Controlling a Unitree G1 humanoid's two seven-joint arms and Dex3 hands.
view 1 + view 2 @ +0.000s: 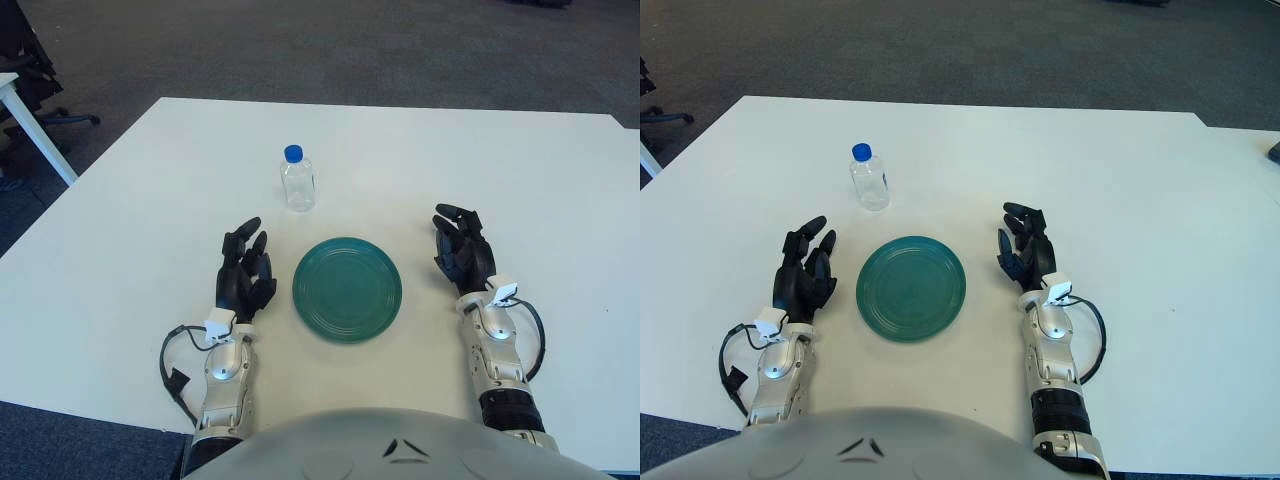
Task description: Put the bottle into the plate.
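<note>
A small clear bottle with a blue cap stands upright on the white table, a little beyond the plate and to its left. The round green plate lies flat near the table's front edge with nothing on it. My left hand shows just left of the plate, fingers loosely curled and holding nothing. My right hand shows right of the plate, its fingers likewise relaxed and holding nothing. Both hands are well short of the bottle.
Dark carpet surrounds the table. A white desk leg and an office chair base stand off the table's far left corner. A second table edge adjoins at the right.
</note>
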